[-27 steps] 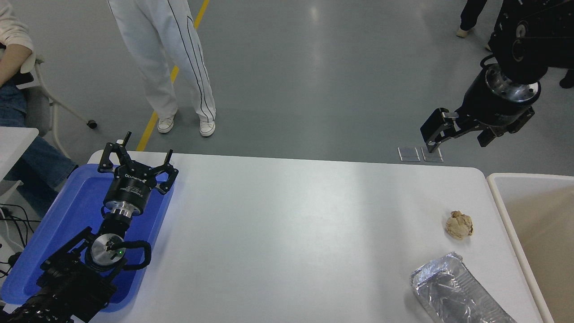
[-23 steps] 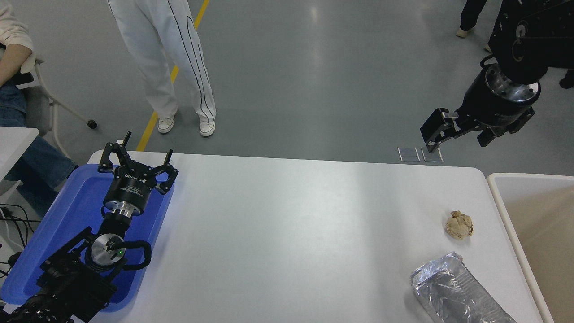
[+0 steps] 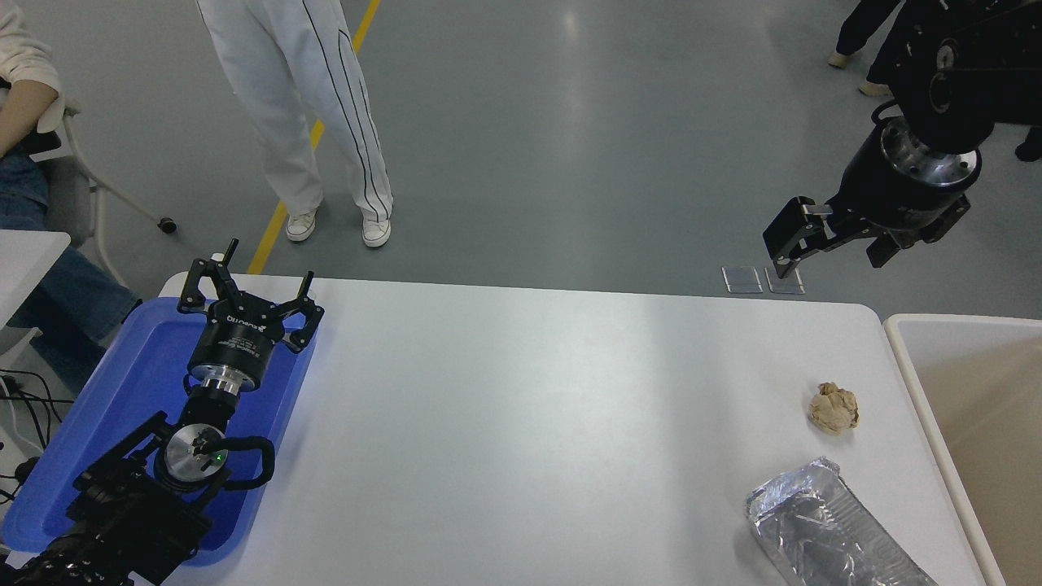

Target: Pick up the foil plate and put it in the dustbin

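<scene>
The foil plate (image 3: 830, 533), a crinkled silver tray, lies on the white table (image 3: 521, 423) at its near right corner, and the picture's bottom edge cuts it off. The dustbin (image 3: 920, 382), with a cream rim and tan inside, stands against the table's right end. My right gripper (image 3: 832, 248) hangs high beyond the table's far right corner, well away from the plate, open and holding nothing. My left gripper (image 3: 248, 295) is parked open over the blue tray at the lower left.
A small crumpled tan paper ball (image 3: 834, 408) sits just beyond the foil plate. A blue tray (image 3: 122, 391) lies under the left arm. One person stands past the far edge at the upper left; another sits at the left edge.
Neither arm has moved, and the plate and paper ball lie as before. Only a person's foot at the top right has shifted a little.
</scene>
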Tool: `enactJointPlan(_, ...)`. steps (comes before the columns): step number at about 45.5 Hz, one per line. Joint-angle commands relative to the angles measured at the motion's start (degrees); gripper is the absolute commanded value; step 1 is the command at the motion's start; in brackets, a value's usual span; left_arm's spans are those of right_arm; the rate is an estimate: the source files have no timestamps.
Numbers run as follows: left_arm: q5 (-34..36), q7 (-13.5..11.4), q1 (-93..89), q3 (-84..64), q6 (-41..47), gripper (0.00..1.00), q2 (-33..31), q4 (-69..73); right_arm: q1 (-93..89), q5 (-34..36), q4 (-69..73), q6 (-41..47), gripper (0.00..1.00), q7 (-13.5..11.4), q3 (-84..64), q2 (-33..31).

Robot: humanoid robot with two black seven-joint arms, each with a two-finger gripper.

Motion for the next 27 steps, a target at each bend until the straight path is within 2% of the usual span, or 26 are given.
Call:
enactJointPlan(1,0.08,-0.01,0.00,0.00,-0.01,1.00,0.00,0.00,-0.09,0.00,0.00,0.00,1.00,0.01,0.05,0.06)
enactJointPlan(27,0.00,-0.10,0.00,0.00,-0.01,1.00,0.00,0.00,0.00,0.00,0.09,0.00,1.00,0.01,-0.92,-0.91)
